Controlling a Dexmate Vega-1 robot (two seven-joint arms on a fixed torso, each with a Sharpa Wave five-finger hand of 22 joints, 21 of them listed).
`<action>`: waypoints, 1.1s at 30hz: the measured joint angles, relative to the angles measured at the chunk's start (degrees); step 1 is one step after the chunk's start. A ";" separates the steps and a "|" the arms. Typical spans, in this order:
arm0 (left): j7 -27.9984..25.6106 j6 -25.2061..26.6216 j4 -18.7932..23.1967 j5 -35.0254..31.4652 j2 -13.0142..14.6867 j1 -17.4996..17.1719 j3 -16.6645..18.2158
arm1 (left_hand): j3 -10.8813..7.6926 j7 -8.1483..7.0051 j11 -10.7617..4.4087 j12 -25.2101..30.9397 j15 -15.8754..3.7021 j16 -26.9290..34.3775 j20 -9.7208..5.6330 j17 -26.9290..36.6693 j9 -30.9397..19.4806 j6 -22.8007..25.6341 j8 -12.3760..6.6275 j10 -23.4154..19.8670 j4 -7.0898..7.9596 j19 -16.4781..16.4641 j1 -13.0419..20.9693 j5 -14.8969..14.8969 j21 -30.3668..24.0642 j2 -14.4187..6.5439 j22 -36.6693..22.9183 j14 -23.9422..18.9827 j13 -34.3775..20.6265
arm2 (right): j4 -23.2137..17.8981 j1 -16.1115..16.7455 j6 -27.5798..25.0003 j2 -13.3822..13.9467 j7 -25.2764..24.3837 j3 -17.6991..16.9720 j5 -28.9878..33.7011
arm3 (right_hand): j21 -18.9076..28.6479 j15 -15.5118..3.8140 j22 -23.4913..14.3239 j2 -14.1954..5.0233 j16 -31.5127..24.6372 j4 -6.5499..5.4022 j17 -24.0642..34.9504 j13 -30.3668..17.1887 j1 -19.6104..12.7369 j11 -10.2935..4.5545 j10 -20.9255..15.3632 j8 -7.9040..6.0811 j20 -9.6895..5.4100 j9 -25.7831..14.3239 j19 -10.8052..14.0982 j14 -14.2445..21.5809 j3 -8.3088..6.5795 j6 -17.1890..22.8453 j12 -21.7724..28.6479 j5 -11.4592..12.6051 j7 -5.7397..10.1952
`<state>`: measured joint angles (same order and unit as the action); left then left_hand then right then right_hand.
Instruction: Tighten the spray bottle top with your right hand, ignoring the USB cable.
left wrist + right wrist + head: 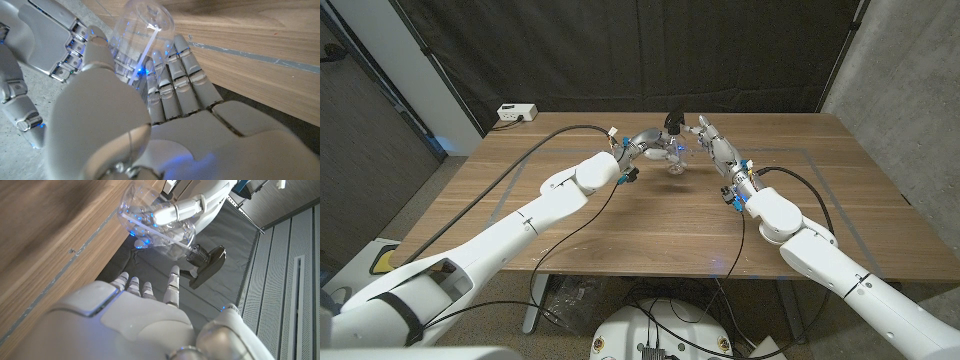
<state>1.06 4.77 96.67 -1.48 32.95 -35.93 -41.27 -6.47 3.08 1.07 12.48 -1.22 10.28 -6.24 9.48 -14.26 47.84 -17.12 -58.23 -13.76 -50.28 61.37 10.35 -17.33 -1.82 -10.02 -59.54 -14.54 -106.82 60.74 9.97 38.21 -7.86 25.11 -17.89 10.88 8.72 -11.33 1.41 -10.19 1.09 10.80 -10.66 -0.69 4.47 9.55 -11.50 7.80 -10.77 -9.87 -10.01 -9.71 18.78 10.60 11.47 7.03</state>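
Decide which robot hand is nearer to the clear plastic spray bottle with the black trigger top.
Left. The left hand grips the clear plastic spray bottle around its body; the right hand hovers open beside the black trigger top, not touching.

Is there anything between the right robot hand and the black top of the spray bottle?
Nothing visible. The right robot hand faces the black top across an open gap; the left robot hand holds the clear bottle.

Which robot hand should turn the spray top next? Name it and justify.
Right. The left robot hand grips the clear bottle, holding it up; the right robot hand is open, apart from the black spray top.
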 measured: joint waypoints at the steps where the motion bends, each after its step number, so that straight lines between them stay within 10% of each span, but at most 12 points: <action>1: 0.26 -0.79 -0.17 -0.25 -0.17 0.16 -0.13 | 0.00 0.00 0.00 0.00 0.00 -0.01 0.00 0.00 0.00 0.00 0.00 0.00 0.00 0.00 0.00 0.00 0.00 0.00 0.00 0.00 -0.12 | 0.29 -0.37 0.00 -0.01 0.21 0.13 -0.21 | 0.16 0.00 0.00 0.00 0.00 0.00 0.00 0.00 0.00 0.00 0.00 -0.17 0.00 0.00 0.00 0.00 0.00 0.55 0.00 0.16 -0.07; 33: 2.46 -2.46 -3.16 -0.71 -1.69 1.98 -1.66 | 0.00 0.32 0.02 0.00 0.00 0.11 0.12 0.01 -0.54 0.35 0.44 -0.02 0.00 -0.29 -0.03 0.00 1.11 -0.03 0.00 -0.01 -0.51 | -0.74 0.09 -0.39 0.96 0.11 -0.36 -1.26 | 0.82 0.00 0.01 -0.61 -0.43 -0.24 -0.15 -0.01 -0.61 -0.52 -0.32 -0.60 -0.01 0.00 0.00 0.00 0.23 2.33 0.65 0.22 0.74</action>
<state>3.52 2.31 93.52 -2.19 31.26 -33.95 -42.93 -6.47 3.40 1.09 12.47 -1.21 10.39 -6.12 9.49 -14.80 48.19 -16.68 -58.25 -13.76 -50.57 61.34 10.35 -16.22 -1.85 -10.02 -59.55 -15.04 -107.56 60.83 9.58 39.17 -7.75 24.75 -19.15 11.69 8.72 -11.33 0.80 -10.61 0.86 10.65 -10.67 -1.30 3.95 9.23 -12.10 7.79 -10.77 -9.87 -10.01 -9.48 21.11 11.26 11.68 7.78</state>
